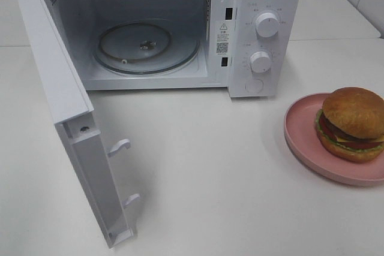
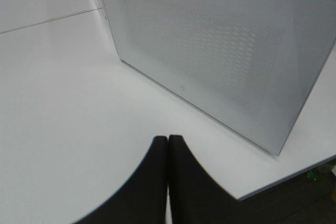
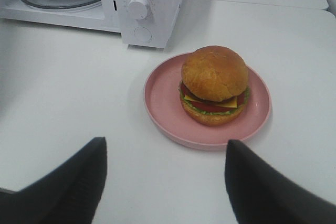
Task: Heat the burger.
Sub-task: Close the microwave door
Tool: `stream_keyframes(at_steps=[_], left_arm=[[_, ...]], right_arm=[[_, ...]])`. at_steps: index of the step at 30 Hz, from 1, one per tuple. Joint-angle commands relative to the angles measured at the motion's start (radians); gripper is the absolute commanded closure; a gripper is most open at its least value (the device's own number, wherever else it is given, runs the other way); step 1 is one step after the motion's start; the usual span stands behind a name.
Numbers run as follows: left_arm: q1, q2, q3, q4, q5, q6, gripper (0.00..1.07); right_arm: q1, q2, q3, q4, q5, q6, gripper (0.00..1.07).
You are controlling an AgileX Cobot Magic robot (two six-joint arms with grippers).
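Right hand [image 3: 164,182] spread wide, holding nothing, two dark fingers [image 3: 79,179] apart with bare tabletop [image 1: 204,166] between them. Left hand [image 2: 168,182] clenched, tips pressed together, nothing in them, facing the outer side of the swung-out microwave door [image 2: 220,56]. Burger [image 3: 214,85] sitting upright on pink plate [image 3: 163,114], ahead of right hand, right of the centre of the gap between the fingers, not touching them. Round shape, so no long axis to line up with; bun top up, layers flat. In overhead view burger [image 1: 352,123] and plate [image 1: 300,142] at far right edge of tabletop, plate partly out of frame, so right hand clearly the nearer one; left hand over by the door, well apart from the burger. Microwave [image 1: 264,34] to the left of the plate, door [image 1: 60,88] wide open, glass turntable [image 1: 147,46] bare inside. Judged step: reaching for burger, pickup not yet done, nothing heated. Coming move likely an advance and close around the bun sides, then carry leftward into the cavity. Surface: plain white, smooth, matte, no clutter between plate and microwave opening. Room: white tiled wall at upper right, second white tabletop behind, little else in view.
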Motion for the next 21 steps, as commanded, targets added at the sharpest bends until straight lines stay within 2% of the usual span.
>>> stream_keyframes(at_steps=[1,7,11,21], left_arm=[[0.002,-0.019,-0.017,-0.012,-0.044,-0.007,1.06],[0.002,0.000,-0.019,-0.012,-0.236,-0.007,1.06],[0.002,0.051,-0.019,-0.012,-0.281,-0.007,1.06],[0.002,0.367,-0.019,-0.012,-0.392,0.011,1.06]], right_arm=[[-0.001,-0.027,0.000,0.002,0.001,-0.007,0.46],[-0.001,-0.027,0.000,0.002,0.001,-0.007,0.46],[-0.001,-0.027,0.000,0.002,0.001,-0.007,0.46],[-0.001,-0.027,0.000,0.002,0.001,-0.007,0.46]])
